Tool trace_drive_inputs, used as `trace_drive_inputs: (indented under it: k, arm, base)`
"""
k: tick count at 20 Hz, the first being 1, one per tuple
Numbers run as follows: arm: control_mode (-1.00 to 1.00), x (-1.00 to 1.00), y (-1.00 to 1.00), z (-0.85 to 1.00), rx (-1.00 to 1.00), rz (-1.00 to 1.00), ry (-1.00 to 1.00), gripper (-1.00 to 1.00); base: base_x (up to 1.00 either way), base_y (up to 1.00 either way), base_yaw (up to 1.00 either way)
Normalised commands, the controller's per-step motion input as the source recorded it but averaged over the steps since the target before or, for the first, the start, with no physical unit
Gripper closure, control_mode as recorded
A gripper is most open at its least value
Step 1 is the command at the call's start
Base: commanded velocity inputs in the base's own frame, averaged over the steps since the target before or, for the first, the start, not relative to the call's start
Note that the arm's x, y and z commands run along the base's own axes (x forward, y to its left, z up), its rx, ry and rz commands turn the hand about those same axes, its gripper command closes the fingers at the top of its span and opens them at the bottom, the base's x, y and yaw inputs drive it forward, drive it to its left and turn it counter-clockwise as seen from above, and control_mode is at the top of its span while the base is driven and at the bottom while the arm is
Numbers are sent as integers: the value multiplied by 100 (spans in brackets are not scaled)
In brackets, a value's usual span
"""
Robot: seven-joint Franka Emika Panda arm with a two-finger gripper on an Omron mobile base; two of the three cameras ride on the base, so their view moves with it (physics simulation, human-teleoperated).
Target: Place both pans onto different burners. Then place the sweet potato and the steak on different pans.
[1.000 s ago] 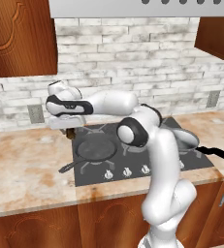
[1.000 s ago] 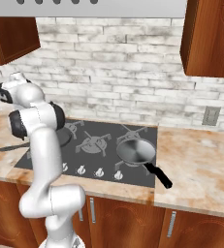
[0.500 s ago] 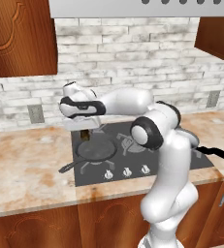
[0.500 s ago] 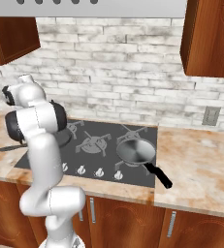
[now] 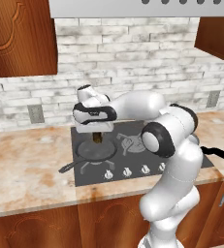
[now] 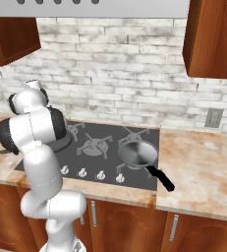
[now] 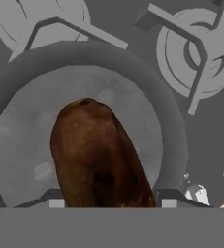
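Observation:
My gripper point(image 5: 98, 131) is shut on the sweet potato point(image 5: 98, 138), a dark brown lump hanging just above the black skillet point(image 5: 95, 152). That skillet sits on the front-left burner, its handle pointing toward the counter's front left. In the hand view the sweet potato point(image 7: 96, 155) stands between my fingertips point(image 7: 56, 199), over the middle of the skillet point(image 7: 168, 121). The steel pan point(image 6: 137, 153) rests on the front-right burner with its long black handle point(image 6: 160, 177) reaching over the cooktop edge. The steak is out of view.
Bare burners point(image 7: 197, 57) lie behind and beside the skillet on the dark cooktop point(image 6: 98, 147). White knobs point(image 5: 127, 171) line its front edge. The marble counter point(image 5: 26, 169) stretches left and right, with a brick wall behind and a hood above.
The arm has swung to the right, carrying the sweet potato from the back left of the cooktop to a spot over the black skillet. The steel pan has stayed put.

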Motion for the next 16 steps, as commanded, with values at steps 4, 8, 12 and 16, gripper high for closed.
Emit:
trace_drive_inputs:
  k: [4, 8, 12, 16]
  arm:
    - [-100, -7, -29, -15, 2, 0, -16, 100]
    - [-100, -3, -9, -24, 5, 0, -17, 100]
    - [-100, -5, 0, -7, 8, 0, -8, 100]
    - [-100, -3, 0, -3, 5, 0, -1, 100]
  base:
    - [0, 0, 0]
    - [0, 0, 0]
    - [0, 0, 0]
    - [0, 0, 0]
